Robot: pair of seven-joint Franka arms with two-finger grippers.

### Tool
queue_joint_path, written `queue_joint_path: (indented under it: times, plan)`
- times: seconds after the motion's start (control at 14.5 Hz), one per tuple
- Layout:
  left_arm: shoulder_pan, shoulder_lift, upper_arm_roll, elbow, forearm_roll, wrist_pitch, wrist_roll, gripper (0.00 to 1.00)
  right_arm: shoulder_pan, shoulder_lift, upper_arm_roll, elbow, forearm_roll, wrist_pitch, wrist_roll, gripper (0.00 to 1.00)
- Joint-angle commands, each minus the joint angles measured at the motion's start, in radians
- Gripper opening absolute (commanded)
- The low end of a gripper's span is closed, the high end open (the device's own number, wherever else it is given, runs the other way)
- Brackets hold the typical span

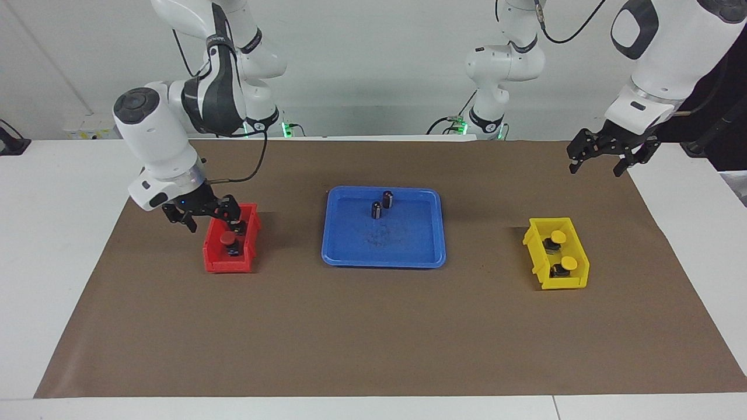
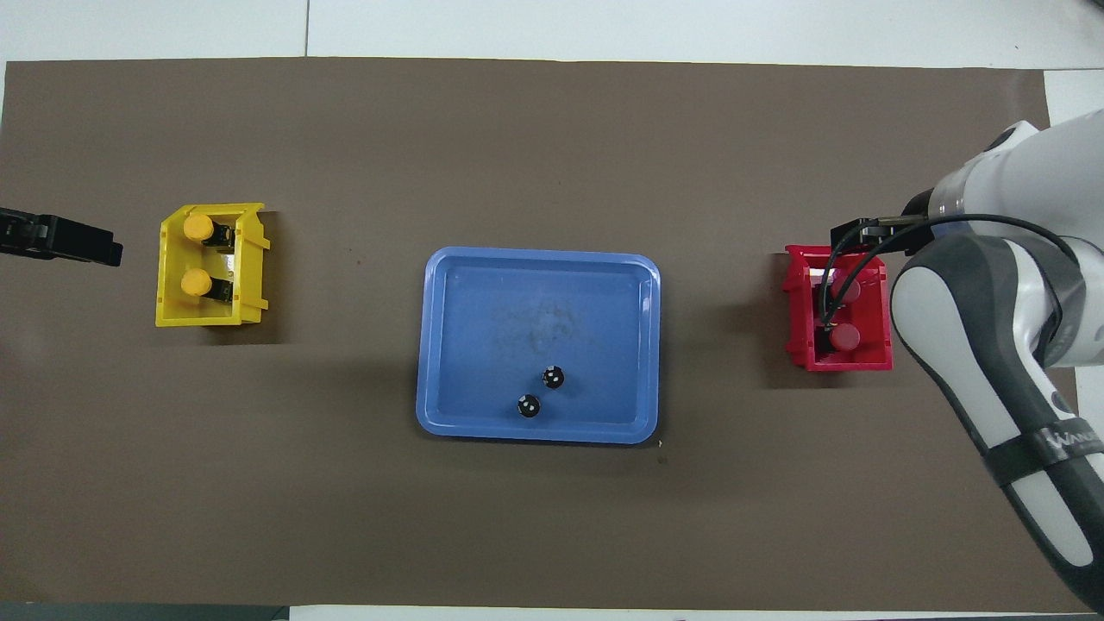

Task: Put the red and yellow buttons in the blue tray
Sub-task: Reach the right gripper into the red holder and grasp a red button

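Four buttons wait in their bins, none yet in the blue tray (image 1: 426, 256).

In the facing view, the right claw (image 1: 205, 217) has its fingers parted and hangs over the red bin (image 1: 213, 259), at the bin's end nearer the robots. The one red button (image 1: 226, 240) in plain sight sits just under and slightly farther from the robots than the claw; the second red button is hidden by the claw. The move to come seems to turn on this: the buttons lie almost straight below the right claw, caps up, so a short drop should reach one. The left claw (image 1: 601, 160), fingers apart, waits over the tabletop's mat at its own end, nearer the robots than the yellow bin (image 1: 578, 280) with its two yellow buttons (image 1: 558, 236). Two dark cylinders (image 1: 381, 205) stand in the tray.

In the overhead view, the right claw (image 2: 854, 235) covers the bin's farther end, a red cap (image 2: 846, 337) visible nearer the robots. The tray (image 2: 448, 423) lies mid-tabletop, between the bins.
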Motion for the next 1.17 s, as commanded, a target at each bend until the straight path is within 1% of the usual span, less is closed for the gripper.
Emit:
queue_joint_path:
  times: [0.0, 0.14, 0.34, 0.55, 0.69, 0.96, 1.03, 1.1]
  plan:
    - [-0.005, -0.018, 0.001, -0.018, -0.013, -0.009, 0.011, 1.00, -0.009, -0.046, 0.005, -0.113, 0.022, 0.076, 0.000, 0.74]
    - [0.003, -0.018, 0.001, -0.018, -0.013, -0.009, 0.011, 1.00, -0.014, -0.053, 0.005, -0.132, 0.022, 0.081, 0.000, 0.72]
    - [0.003, -0.018, 0.001, -0.020, -0.013, 0.000, 0.006, 1.00, -0.018, -0.053, 0.005, -0.181, 0.022, 0.136, -0.005, 0.72]
    - [0.004, -0.018, 0.002, -0.022, -0.013, -0.008, 0.006, 1.00, -0.018, -0.041, 0.005, -0.185, 0.022, 0.150, -0.005, 0.68]
    - [0.004, -0.018, 0.001, -0.022, -0.013, 0.009, 0.009, 1.00, -0.020, -0.018, 0.005, -0.187, 0.021, 0.170, -0.007, 0.68]
    - [0.004, -0.018, 0.002, -0.022, -0.013, 0.003, 0.009, 1.00, -0.020, -0.023, 0.005, -0.213, 0.021, 0.194, -0.008, 0.66]
    - [0.004, -0.018, 0.002, -0.022, -0.013, 0.003, 0.008, 1.00, -0.024, -0.013, 0.005, -0.213, 0.022, 0.197, -0.017, 0.66]
    - [0.004, -0.018, 0.002, -0.022, -0.013, -0.003, 0.008, 1.00, -0.033, -0.003, 0.004, -0.215, 0.021, 0.213, -0.028, 0.63]
